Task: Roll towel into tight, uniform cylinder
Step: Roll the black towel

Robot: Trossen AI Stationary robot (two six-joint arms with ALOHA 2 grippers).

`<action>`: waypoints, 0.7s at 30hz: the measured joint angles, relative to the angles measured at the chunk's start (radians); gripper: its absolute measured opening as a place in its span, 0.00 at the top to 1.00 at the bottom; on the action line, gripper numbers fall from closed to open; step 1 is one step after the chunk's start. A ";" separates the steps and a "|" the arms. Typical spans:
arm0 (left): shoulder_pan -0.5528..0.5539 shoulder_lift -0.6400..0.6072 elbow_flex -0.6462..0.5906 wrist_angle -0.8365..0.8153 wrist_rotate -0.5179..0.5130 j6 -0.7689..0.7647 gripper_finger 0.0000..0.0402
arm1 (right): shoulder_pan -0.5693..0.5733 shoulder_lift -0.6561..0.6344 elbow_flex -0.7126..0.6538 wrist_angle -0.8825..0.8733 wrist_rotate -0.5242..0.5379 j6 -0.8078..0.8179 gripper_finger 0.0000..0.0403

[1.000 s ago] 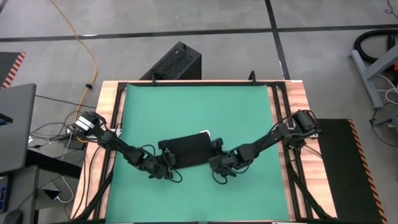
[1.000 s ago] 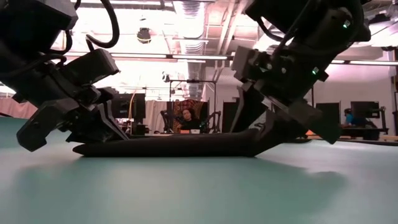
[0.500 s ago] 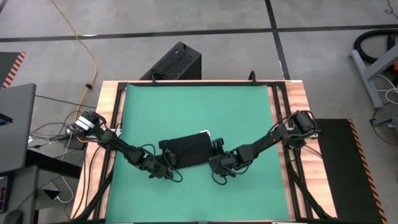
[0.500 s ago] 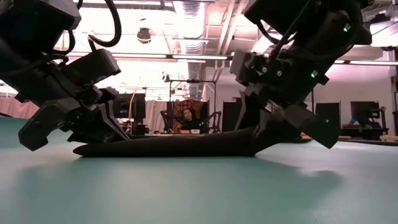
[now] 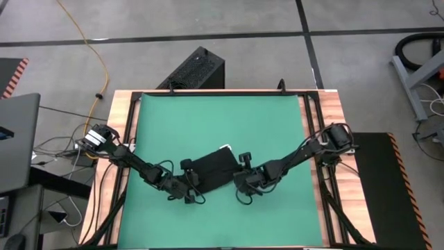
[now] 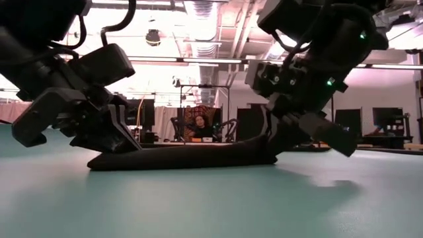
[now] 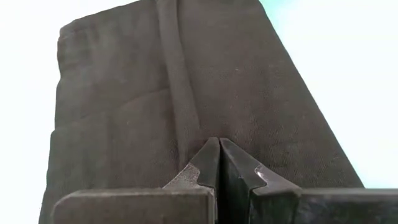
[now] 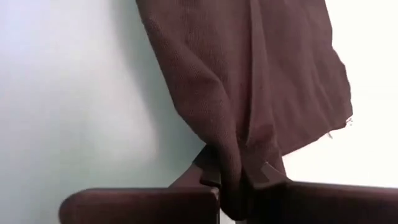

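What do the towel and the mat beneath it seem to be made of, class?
The towel: soft woven cloth, dark and matte; a fine weave shows, it bunches where the right claw pinches it, and one edge is frayed. The green mat: smooth, flat, faintly glossy sheet, probably rubber or vinyl; hard to say which.

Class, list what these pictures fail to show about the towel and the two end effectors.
- High view: the towel's near corners, hidden under both end effectors.
- Left wrist view: whether the shut left end effector pinches cloth or only presses it.
- Low view: the towel's white tag, too small to find.
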 joint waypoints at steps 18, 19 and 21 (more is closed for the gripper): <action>0.000 -0.001 0.001 0.021 0.117 0.002 1.00 | -0.179 -0.125 0.002 -0.070 -0.539 0.078 0.95; 0.000 -0.001 0.001 0.021 0.124 0.002 1.00 | -0.187 -0.113 0.002 -0.067 -0.551 0.078 0.95; 0.000 -0.001 0.001 0.020 0.147 0.002 1.00 | -0.203 -0.099 0.004 -0.060 -0.565 0.078 0.95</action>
